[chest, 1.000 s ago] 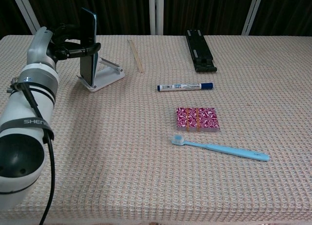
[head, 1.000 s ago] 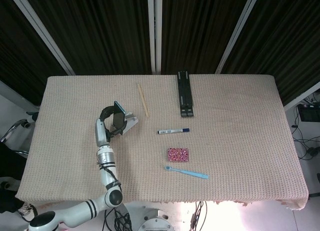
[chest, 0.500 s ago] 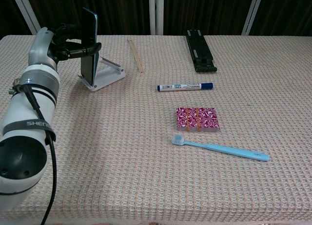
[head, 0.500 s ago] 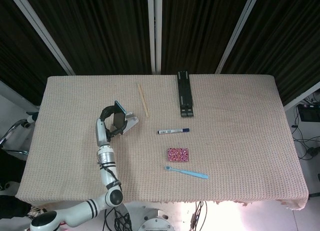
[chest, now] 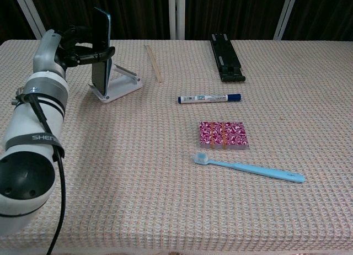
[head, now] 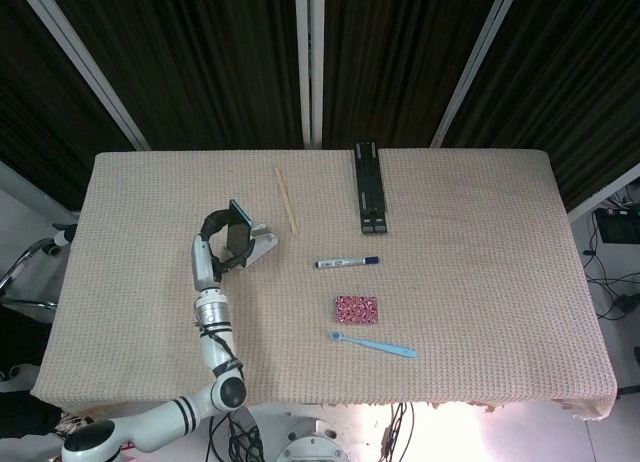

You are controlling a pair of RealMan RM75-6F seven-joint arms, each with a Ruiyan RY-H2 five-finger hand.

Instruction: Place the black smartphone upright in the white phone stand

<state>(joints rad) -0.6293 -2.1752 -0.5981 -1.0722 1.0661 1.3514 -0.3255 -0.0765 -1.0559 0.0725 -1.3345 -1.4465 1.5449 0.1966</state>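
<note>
Left hand [chest: 77, 48] grips the black smartphone [chest: 101, 48] by its edges, fingers wrapped round it from the robot's side, and holds it on end with its long axis close to vertical. In the chest view the phone's lower end sits at the near lip of the white phone stand [chest: 120, 85], touching it or just above; I cannot tell which. The stand's sloped back lies just beyond the phone, away from the hand, so the seating move is down and slightly back. Only this hand is near; the right hand shows in neither view. Well apart to the right lie a marker pen [chest: 209, 98], a patterned pad [chest: 223, 134] and a blue toothbrush [chest: 248, 169].
</note>
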